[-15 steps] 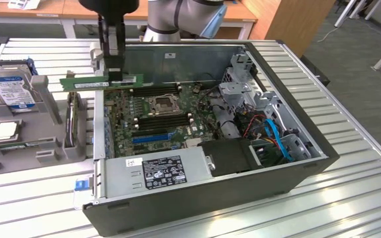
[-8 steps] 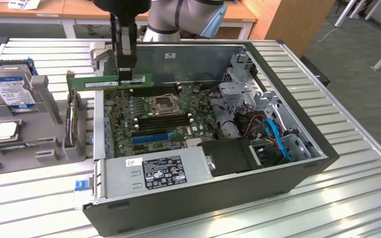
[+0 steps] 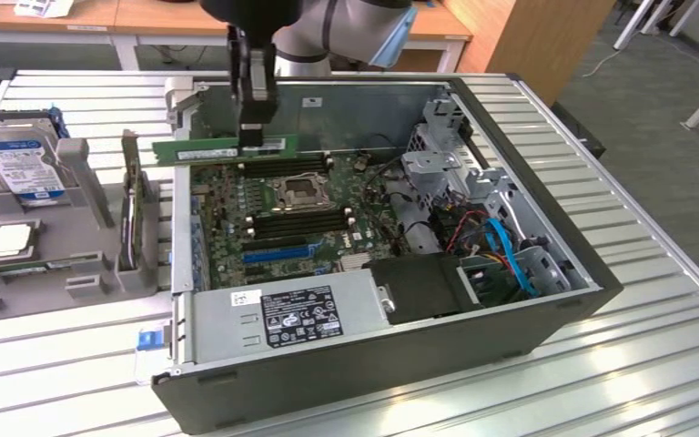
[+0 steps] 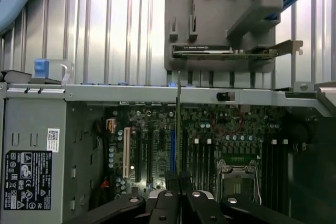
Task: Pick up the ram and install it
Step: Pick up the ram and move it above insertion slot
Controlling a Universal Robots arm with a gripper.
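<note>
The gripper (image 4: pixel 179 181) sits closest to the wrist camera, its black fingers (image 4: pixel 169 195) clamped on the ram (image 4: pixel 178 129), which is seen edge-on as a thin green line over the motherboard (image 4: pixel 231 129). In the exterior view the ram hangs level in the upper left-centre, above the far memory slots (image 3: pixel 283 167) of the open computer case (image 3: pixel 447 364). Whether it touches them cannot be told. The case lies on a slatted metal table (image 3: pixel 641 382). A grey parts holder (image 3: pixel 95 264) with a hard drive (image 3: pixel 15 164) stands at left, and wooden desks (image 3: pixel 179 14) are behind.

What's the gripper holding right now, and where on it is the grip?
The gripper is shut on the ram, pinching its upper long edge a little toward the exterior view's right end; the stick hangs level above the motherboard.
</note>
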